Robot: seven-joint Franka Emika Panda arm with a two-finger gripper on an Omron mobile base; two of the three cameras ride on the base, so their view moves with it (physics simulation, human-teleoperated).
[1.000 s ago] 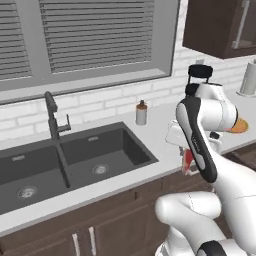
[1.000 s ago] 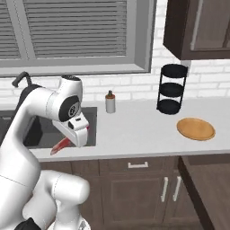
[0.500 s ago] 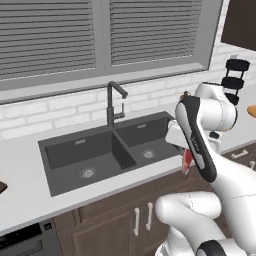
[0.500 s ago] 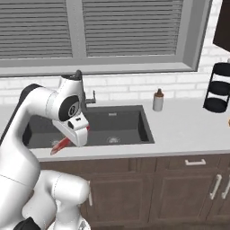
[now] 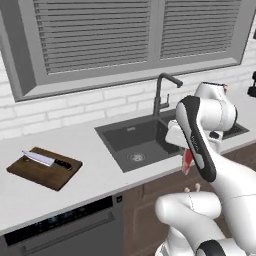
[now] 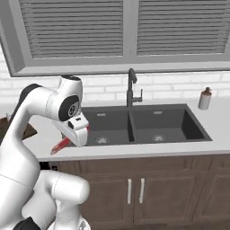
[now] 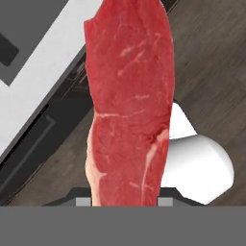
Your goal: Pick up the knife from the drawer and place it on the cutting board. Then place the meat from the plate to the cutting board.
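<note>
We see gripper point(image 7: 126, 199) fingertips hidden behind meat point(image 7: 129, 101), which runs from bottom centre to top edge of hand view; jaws pinching meat. Meat: long red slab, white marbling, pale fat strip lower left. In left base view, meat point(image 5: 187, 160) dangles right of centre below folded white arm; in right base view it point(image 6: 60, 146) pokes out left of centre. Farther off, knife point(image 5: 46, 160) lies on cutting board point(image 5: 30, 172), centre left, on counter point(image 5: 60, 195). Sink point(image 6: 143, 126) mid-frame, faucet point(image 6: 131, 87) behind.
</note>
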